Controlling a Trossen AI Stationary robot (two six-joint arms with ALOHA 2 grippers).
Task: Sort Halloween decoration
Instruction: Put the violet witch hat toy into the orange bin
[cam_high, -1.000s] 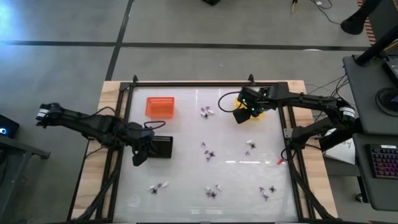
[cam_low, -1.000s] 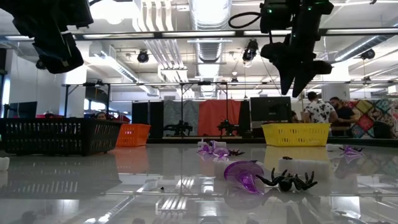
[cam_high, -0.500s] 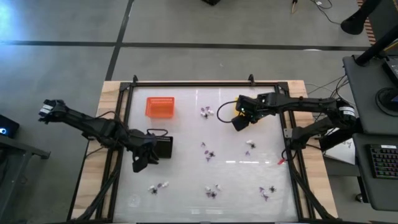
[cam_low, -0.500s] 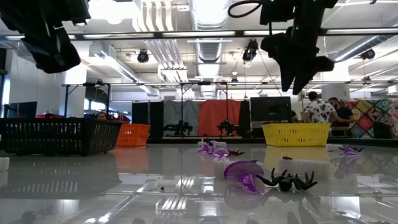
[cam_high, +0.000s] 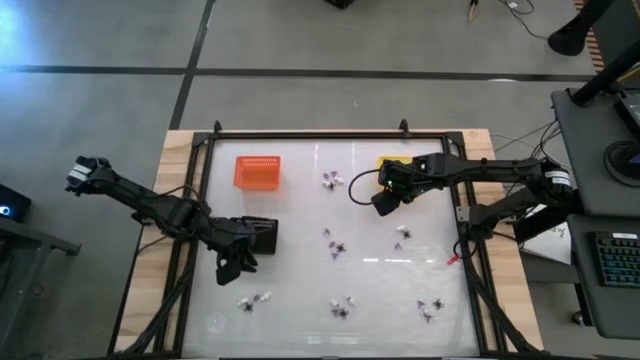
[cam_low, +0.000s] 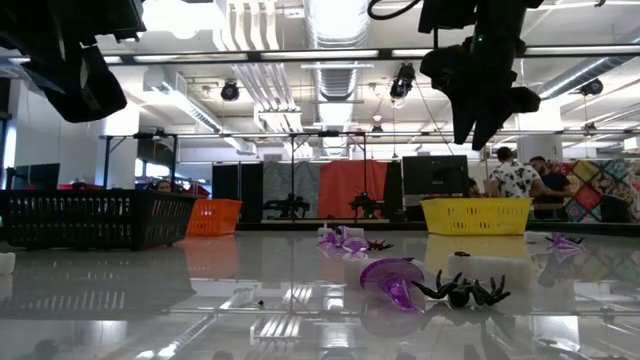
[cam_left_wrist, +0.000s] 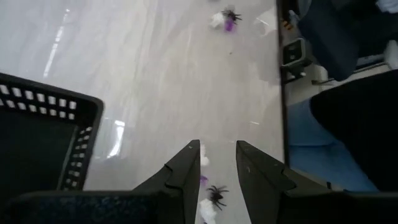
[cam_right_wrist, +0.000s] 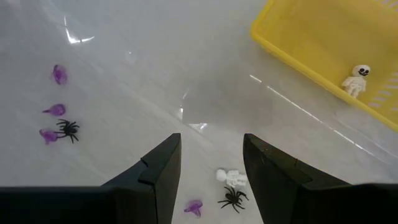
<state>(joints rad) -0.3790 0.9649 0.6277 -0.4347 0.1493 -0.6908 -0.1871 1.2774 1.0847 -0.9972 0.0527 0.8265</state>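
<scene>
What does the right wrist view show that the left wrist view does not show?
Only the right wrist view shows the yellow basket with one white skeleton inside it, and the open right tool. Only the left wrist view shows the black basket and the open left tool. Both views show the glossy white table with small black spiders and purple trinkets lying loose on it.

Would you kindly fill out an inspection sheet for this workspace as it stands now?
Surface: glossy white table, framed.
Job's things: spiders, purple and whitish trinkets scattered; one skeleton in yellow basket.
Other sorting bins: orange basket, black basket.
Grippers: left gripper open, empty, beside the black basket; right gripper open, empty, beside the yellow basket.
Cables: a cable loops off the right arm.
Surroundings: people behind the table.
</scene>
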